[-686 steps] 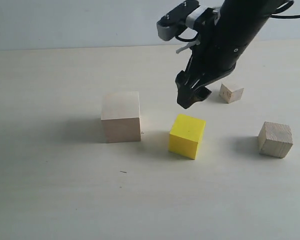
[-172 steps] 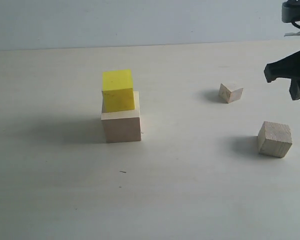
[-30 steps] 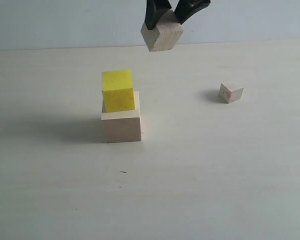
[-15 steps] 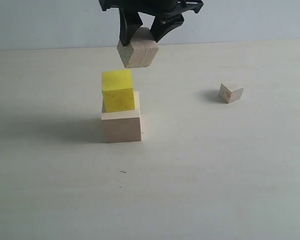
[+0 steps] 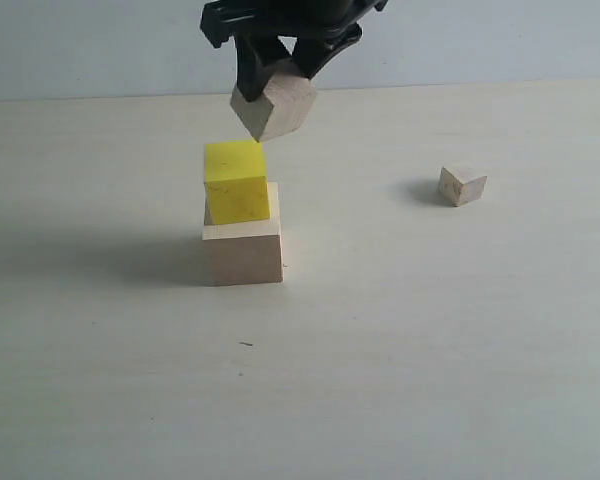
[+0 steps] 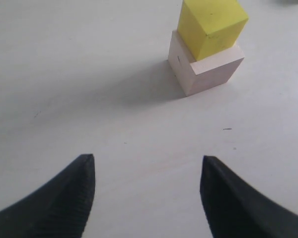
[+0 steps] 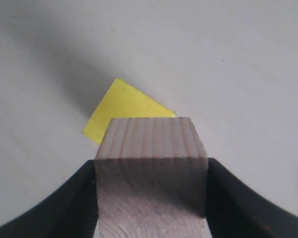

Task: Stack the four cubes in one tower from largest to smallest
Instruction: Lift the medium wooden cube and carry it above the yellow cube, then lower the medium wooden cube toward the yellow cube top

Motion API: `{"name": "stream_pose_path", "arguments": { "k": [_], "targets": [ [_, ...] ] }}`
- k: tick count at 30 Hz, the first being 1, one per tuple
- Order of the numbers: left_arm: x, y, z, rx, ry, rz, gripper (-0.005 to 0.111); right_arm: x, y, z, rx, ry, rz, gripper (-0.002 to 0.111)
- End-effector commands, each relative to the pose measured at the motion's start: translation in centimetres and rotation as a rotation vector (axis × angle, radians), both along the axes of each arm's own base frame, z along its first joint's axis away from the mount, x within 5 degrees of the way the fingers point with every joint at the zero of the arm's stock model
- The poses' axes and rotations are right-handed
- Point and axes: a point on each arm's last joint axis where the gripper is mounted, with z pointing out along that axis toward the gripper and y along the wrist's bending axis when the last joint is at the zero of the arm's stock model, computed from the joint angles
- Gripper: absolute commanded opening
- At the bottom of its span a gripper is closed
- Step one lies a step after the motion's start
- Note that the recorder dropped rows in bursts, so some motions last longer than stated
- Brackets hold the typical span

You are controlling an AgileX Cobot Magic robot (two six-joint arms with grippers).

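Placing third | right pincer [image 5: 278,80] grips medium cube [image 5: 273,108], tilted | yellow cube [image 5: 237,180] just below | next we centre, level, lower.

- medium cube [image 7: 151,168]: bare wood, matt; bold straight grain on one face, curved rings on the end face; looks slightly rough.
- large cube [image 5: 243,248]: pale wood, matt, smooth; grain barely shows.
- yellow cube [image 5: 237,181]: even opaque colour, matt, smooth; material under the colour can't be told.
- small cube [image 5: 462,185]: pale wood, matt; too small to read the grain.
- table [image 5: 430,350]: off-white, matt, smooth, a few dark specks.
- left gripper [image 6: 148,163]: fingers [image 6: 59,198] black, matt, finely ribbed.
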Motion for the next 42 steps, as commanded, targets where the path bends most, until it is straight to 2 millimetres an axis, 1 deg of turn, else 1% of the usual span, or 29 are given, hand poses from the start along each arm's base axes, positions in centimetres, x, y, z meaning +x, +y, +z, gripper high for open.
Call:
{"name": "stream_pose_path", "arguments": {
  "k": [1, 7, 8, 10, 15, 18, 19, 21, 26, 29, 32, 37, 42],
  "targets": [
    [0.2, -0.1, 0.0, -0.003, -0.012, -0.007, 0.061, -0.1, 0.8, -0.2, 0.042, -0.007, 0.118, 0.000],
    [0.0, 0.0, -0.2, 0.010, 0.007, -0.003, 0.061, 0.1, 0.8, -0.6, 0.023, -0.024, 0.172, 0.000],
    [0.0, 0.0, -0.2, 0.010, 0.007, -0.003, 0.061, 0.1, 0.8, -0.6, 0.003, -0.048, 0.216, 0.000],
    [0.0, 0.0, -0.2, 0.010, 0.007, -0.003, 0.061, 0.2, 0.7, -0.7, -0.013, -0.066, 0.245, 0.000],
    [0.1, 0.0, -0.1, 0.009, 0.006, -0.003, 0.061, 0.6, 0.9, -0.5, 0.016, -0.109, 0.226, 0.000],
    [0.1, 0.0, -0.1, 0.008, 0.004, -0.004, 0.061, 0.6, 1.0, -0.4, 0.048, -0.064, 0.115, 0.000],
    [0.1, 0.0, -0.1, 0.008, 0.004, -0.004, 0.061, 0.5, 0.9, -0.5, 0.068, -0.010, 0.011, 0.000],
    [0.1, 0.0, -0.1, 0.009, -0.002, -0.004, 0.061, 0.2, 1.0, -0.5, 0.087, 0.063, -0.095, 0.000],
    [0.4, 0.0, 0.0, 0.026, -0.038, -0.007, 0.061, -0.3, 1.5, -0.6, 0.087, 0.105, -0.196, 0.000],
    [0.8, -0.1, -0.1, 0.038, -0.047, -0.009, 0.061, -0.7, 2.3, -0.6, 0.104, 0.109, -0.229, 0.000],
    [1.0, -0.3, -0.3, 0.043, -0.039, -0.010, 0.061, -0.8, 2.4, -0.7, 0.080, 0.105, -0.306, 0.000],
    [1.3, -0.5, -0.3, 0.038, -0.056, -0.016, 0.061, -1.6, 3.4, -0.7, 0.050, 0.075, -0.331, 0.000],
    [1.4, -0.6, -0.2, 0.031, -0.066, -0.019, 0.061, -1.4, 3.6, -0.1, 0.034, 0.059, -0.356, 0.000]
  ]
}}
